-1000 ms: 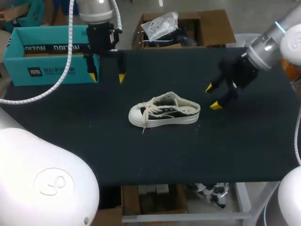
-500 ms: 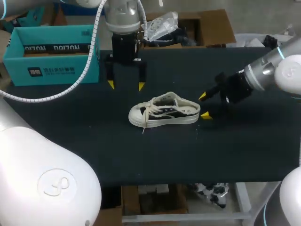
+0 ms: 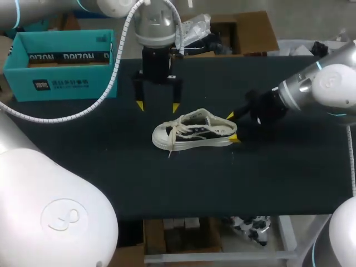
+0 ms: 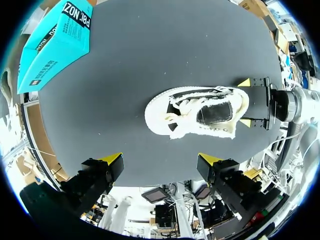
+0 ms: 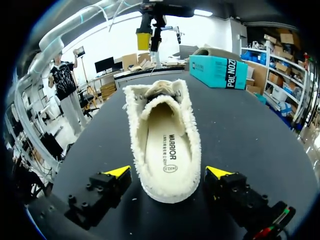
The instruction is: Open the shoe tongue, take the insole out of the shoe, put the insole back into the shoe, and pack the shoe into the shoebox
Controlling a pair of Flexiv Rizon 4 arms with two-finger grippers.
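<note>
The shoe (image 3: 194,132) sits upright at frame centre, heel between the 2 spread, non-gripping fingers of the right gripper (image 3: 232,127), apparently to brace it. The left gripper (image 3: 158,106), equally wide, hovers upper left, seemingly for the tongue.

Head camera: fixed high behind the robot, facing down over the matte black table (image 3: 111,172). Farthest look.

Left wrist camera: hangs above the table, facing straight down on the white-and-black canvas lace-up shoe (image 4: 200,112), middling near.

Right wrist camera: low, almost at tabletop level, facing along the shoe from its heel, very near.

All three share the shoe and the teal cardboard shoebox (image 3: 61,83). The left wrist view also takes in the right gripper (image 4: 244,102).
</note>
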